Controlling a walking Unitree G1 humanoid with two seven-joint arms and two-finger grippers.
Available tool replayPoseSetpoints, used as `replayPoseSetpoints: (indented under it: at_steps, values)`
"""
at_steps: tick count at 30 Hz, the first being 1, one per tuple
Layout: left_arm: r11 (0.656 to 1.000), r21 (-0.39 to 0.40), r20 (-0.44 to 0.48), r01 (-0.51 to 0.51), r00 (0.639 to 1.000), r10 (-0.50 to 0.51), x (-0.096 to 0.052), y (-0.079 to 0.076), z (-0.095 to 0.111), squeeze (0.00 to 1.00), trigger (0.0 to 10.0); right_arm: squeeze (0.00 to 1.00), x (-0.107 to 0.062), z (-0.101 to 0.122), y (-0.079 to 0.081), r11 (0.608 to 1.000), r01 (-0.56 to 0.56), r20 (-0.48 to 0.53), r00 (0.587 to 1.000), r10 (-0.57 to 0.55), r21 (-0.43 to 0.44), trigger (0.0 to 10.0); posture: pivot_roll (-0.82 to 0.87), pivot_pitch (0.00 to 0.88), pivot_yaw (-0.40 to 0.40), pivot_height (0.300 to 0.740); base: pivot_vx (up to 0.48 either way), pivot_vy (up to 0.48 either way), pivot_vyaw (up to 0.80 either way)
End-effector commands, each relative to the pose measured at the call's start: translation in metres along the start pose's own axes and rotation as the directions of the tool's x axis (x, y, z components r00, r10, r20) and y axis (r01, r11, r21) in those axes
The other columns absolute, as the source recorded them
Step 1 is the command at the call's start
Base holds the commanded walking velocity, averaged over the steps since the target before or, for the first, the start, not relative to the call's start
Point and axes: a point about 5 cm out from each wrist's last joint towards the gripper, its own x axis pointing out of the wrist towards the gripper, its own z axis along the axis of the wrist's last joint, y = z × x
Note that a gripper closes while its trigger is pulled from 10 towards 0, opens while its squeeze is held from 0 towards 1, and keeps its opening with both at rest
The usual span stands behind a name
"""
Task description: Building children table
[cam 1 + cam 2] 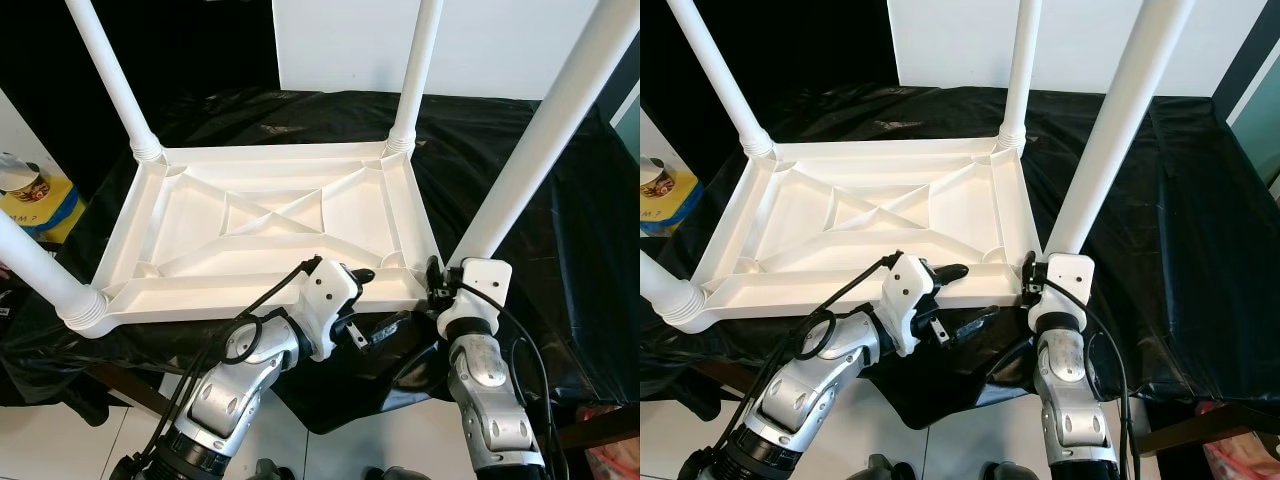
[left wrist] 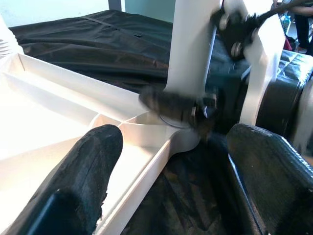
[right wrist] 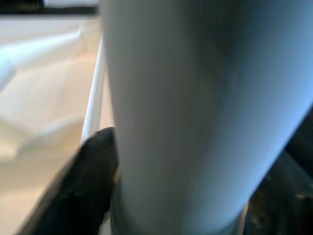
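While the upturned white plastic children's tabletop (image 1: 270,235) lies on the black-draped desk (image 1: 560,250), the right end effector (image 1: 437,285) clamps the near-right white tubular leg (image 1: 530,150) at its base; twist it squarely into its socket. Left end effector (image 1: 368,305) hovers open nearby, ready to steady the frame.

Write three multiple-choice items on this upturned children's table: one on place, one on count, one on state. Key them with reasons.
1. Which corner's leg does the right end effector grip?
A. near right
B. far left
C. far right

2. How many legs stand in the tabletop?
A. two
B. three
C. four

3. The left end effector is:
A. open
B. shut on a leg
C. shut on the black sheet

Key: 1 A, its fingers clasp the near right leg; 2 C, one per corner; 3 A, fingers apart at the tabletop's edge.
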Motion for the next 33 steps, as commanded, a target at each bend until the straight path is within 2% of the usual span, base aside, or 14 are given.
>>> replayPoseSetpoints:
  at_steps: [1, 3, 5, 8, 11, 12, 17, 21, 24, 25, 26, 27, 28, 33]
  values:
    - [1.000, -0.005, -0.021, 0.024, 0.999, -0.024, 0.000, -0.003, -0.004, 0.00, 10.0, 1.00, -0.002, -0.008, -0.007, 1.000, -0.011, -0.031, 0.999, 0.010, -0.010, 10.0, -0.10, 0.109, 0.005, 0.740, 0.000, 0.000, 0.00]
    - [1.000, -0.004, -0.021, 0.023, 1.000, -0.024, 0.001, -0.003, -0.004, 0.00, 10.0, 1.00, 0.000, -0.002, -0.018, 0.998, -0.063, 0.012, 0.998, 0.063, -0.020, 10.0, -0.10, 0.109, 0.004, 0.740, 0.000, 0.000, 0.00]
    - [1.000, -0.004, -0.021, 0.023, 1.000, -0.023, 0.001, -0.003, -0.004, 0.00, 10.0, 1.00, 0.000, -0.001, -0.020, 0.997, -0.075, 0.021, 0.997, 0.076, -0.023, 10.0, -0.10, 0.109, 0.004, 0.740, 0.000, 0.000, 0.00]
    - [1.000, -0.005, -0.021, 0.020, 1.000, -0.020, 0.000, -0.002, -0.004, 0.00, 10.0, 1.00, 0.003, 0.003, -0.030, 0.984, -0.177, 0.040, 0.983, 0.178, -0.036, 10.0, -0.10, 0.113, 0.005, 0.740, 0.000, 0.000, 0.00]
    - [1.000, -0.005, -0.021, 0.018, 1.000, -0.018, 0.000, -0.002, -0.004, 0.00, 10.0, 1.00, 0.005, 0.005, -0.032, 0.969, -0.244, 0.047, 0.968, 0.245, -0.041, 10.0, -0.10, 0.114, 0.006, 0.740, 0.000, 0.000, 0.00]
    - [1.000, -0.006, -0.021, 0.017, 1.000, -0.017, 0.000, -0.002, -0.004, 0.00, 10.0, 0.00, 0.006, 0.007, -0.032, 0.954, -0.298, 0.054, 0.952, 0.300, -0.045, 10.0, -0.11, 0.118, 0.008, 0.740, 0.000, 0.000, 0.00]
    - [1.000, -0.007, -0.020, 0.016, 1.000, -0.016, 0.000, -0.002, -0.004, 0.00, 10.0, 0.00, 0.010, 0.011, -0.030, 0.923, -0.381, 0.060, 0.921, 0.384, -0.056, 10.0, -0.10, 0.121, 0.010, 0.740, 0.000, 0.000, 0.00]
    - [1.000, -0.006, -0.020, 0.011, 1.000, -0.011, 0.000, -0.001, -0.003, 0.00, 10.0, 0.00, 0.022, 0.015, -0.023, 0.836, -0.539, 0.040, 0.837, 0.545, -0.107, 10.0, -0.10, 0.123, 0.006, 0.740, 0.000, 0.000, 0.00]
    - [1.000, -0.007, -0.019, 0.009, 1.000, -0.009, 0.000, -0.001, -0.003, 0.00, 10.0, 0.00, 0.024, 0.015, -0.023, 0.825, -0.553, 0.036, 0.828, 0.560, -0.115, 10.0, -0.10, 0.122, 0.005, 0.740, 0.000, 0.000, 0.00]
    - [1.000, -0.007, -0.019, 0.007, 1.000, -0.007, 0.000, -0.001, -0.003, 0.00, 10.0, 0.00, 0.025, 0.014, -0.023, 0.819, -0.561, 0.031, 0.823, 0.568, -0.120, 9.6, -0.09, 0.122, 0.003, 0.740, 0.000, 0.000, 0.00]
    - [1.000, -0.007, -0.019, 0.004, 1.000, -0.004, 0.000, -0.001, -0.003, 0.00, 10.0, 0.00, 0.026, 0.012, -0.023, 0.812, -0.570, 0.022, 0.817, 0.576, -0.126, 5.4, -0.09, 0.122, 0.003, 0.740, 0.000, 0.000, 0.00]
    - [1.000, -0.007, -0.019, 0.004, 1.000, -0.004, 0.000, -0.001, -0.003, 0.00, 10.0, 0.00, 0.026, 0.012, -0.023, 0.812, -0.570, 0.022, 0.817, 0.576, -0.126, 5.4, -0.09, 0.122, 0.003, 0.740, 0.000, 0.000, 0.00]
    - [1.000, -0.006, -0.020, -0.003, 1.000, 0.002, -0.002, -0.001, -0.003, 0.00, 10.0, 0.00, 0.026, 0.007, -0.025, 0.802, -0.582, 0.000, 0.809, 0.587, -0.131, 0.0, -0.08, 0.124, 0.001, 0.740, 0.000, 0.000, 0.00]
    - [1.000, -0.006, -0.020, -0.005, 1.000, 0.005, -0.002, -0.001, -0.003, 0.00, 10.0, 0.00, 0.024, 0.001, -0.028, 0.800, -0.586, -0.023, 0.808, 0.588, -0.126, 0.0, -0.09, 0.126, 0.002, 0.740, 0.000, 0.000, 0.00]
